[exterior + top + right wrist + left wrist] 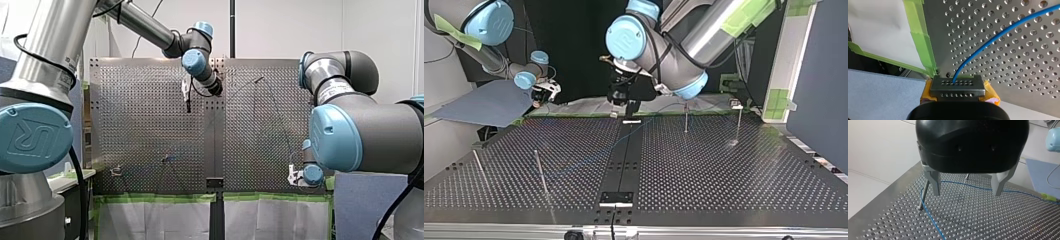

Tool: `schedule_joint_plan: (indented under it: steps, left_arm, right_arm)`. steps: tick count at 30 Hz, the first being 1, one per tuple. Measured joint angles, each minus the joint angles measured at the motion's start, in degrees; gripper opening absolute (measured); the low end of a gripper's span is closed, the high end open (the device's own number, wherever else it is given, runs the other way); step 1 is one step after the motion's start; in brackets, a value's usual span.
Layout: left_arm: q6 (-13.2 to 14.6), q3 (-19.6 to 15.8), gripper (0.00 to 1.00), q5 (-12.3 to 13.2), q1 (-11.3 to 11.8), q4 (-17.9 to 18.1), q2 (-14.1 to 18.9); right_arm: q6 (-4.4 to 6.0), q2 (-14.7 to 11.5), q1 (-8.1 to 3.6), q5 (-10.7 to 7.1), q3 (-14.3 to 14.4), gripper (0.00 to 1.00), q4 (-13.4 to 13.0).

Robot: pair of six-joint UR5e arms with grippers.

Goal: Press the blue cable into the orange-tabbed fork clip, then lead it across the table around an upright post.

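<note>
This is a robotics lab, set up as a test cell. My left arm (35, 135) and my right arm (360, 135), industrial machines with pale blue joint caps, flank a perforated metal table (150, 125) at the front view's 9 and 3 o'clock. Green masking tape (155, 198) and white sheeting (150, 220) line its edge at 6 o'clock. Thin upright posts (540, 170) stand in the holes, with a blue cable (998, 35) lying across them. Bare white walls (285, 25) and a grey-blue panel (484, 105) surround it.

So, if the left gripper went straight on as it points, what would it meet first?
Probably the blue cable, lying on the perforated table across the gap between the open left gripper's fingers. The upright post stands just outside one finger; depth is unclear.
</note>
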Motion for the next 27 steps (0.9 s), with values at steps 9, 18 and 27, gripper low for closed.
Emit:
schedule_joint_plan:
  steps: [9,18,27]
  left_arm:
    - [-3.2,-4.2,1.0,1.1,0.2,4.3,0.0]
    - [-4.8,-8.7,1.0,0.7,0.9,8.7,0.0]
    - [-4.2,-13.1,1.0,0.6,1.3,13.2,0.0]
  right_arm:
    - [-0.02,0.0,0.04,0.0,0.0,0.0,0.0]
    - [-0.09,0.0,0.21,0.0,0.0,0.0,0.0]
    - [-0.25,0.0,0.45,0.0,0.0,0.0,0.1]
